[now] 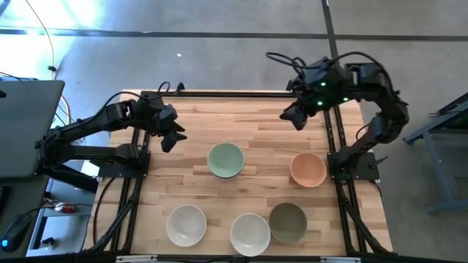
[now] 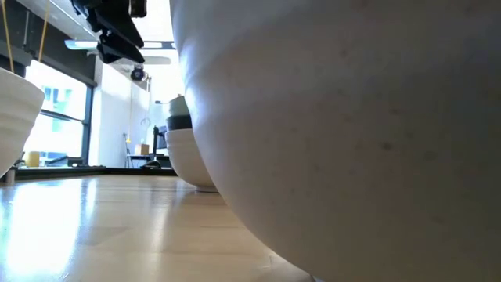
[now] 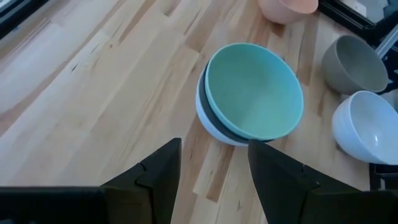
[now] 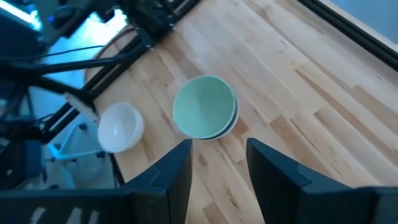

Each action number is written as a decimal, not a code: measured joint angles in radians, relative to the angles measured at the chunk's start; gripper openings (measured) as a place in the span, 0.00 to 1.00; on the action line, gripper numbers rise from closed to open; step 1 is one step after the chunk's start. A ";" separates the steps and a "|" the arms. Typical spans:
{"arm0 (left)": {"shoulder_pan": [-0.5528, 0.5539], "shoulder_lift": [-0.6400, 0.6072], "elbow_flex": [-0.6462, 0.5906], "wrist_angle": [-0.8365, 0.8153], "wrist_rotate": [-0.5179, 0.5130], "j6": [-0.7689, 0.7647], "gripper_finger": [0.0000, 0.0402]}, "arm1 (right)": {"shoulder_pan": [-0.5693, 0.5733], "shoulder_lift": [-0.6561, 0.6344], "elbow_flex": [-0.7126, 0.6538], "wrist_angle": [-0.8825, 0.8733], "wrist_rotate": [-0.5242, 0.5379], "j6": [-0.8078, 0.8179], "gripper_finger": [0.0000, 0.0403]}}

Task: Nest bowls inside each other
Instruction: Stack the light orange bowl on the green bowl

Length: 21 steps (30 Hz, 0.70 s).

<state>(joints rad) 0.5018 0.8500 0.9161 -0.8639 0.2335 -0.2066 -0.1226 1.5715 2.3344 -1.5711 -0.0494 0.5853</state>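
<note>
High view: mint bowl (image 1: 225, 160) stack sits mid-surface; both claws hang open, left claw (image 1: 172, 135) at ten o'clock, right claw (image 1: 296, 117) at one; an off-centre descent could tip it

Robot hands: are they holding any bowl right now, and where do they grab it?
Nothing is held. The left gripper and the right gripper are both open and empty, up above the table, away from the bowls.

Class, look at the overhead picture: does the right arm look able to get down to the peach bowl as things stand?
Probably yes. The right gripper hangs open above the table's far edge, and the peach bowl sits alone on its side, with nothing between them or stacked in it.
</note>
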 joint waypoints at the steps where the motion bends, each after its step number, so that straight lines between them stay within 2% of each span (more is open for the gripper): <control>1: 0.000 -0.003 0.000 0.000 0.001 0.000 0.44 | 0.000 -0.010 0.000 0.000 -0.016 -0.012 0.36; 5: 0.000 -0.014 0.000 0.001 0.001 0.000 0.44 | 0.000 -0.053 0.000 0.000 -0.051 -0.027 0.36; 13: 0.000 -0.014 0.000 0.012 0.001 0.006 0.44 | 0.000 -0.170 0.000 0.000 -0.051 -0.044 0.36; 21: 0.001 -0.014 0.000 0.088 0.022 -0.001 0.44 | 0.000 -0.277 -0.012 0.003 0.084 -0.072 0.36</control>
<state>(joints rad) 0.5024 0.8360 0.9161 -0.7754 0.2552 -0.2075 -0.1226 1.2944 2.3227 -1.5681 0.0350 0.5137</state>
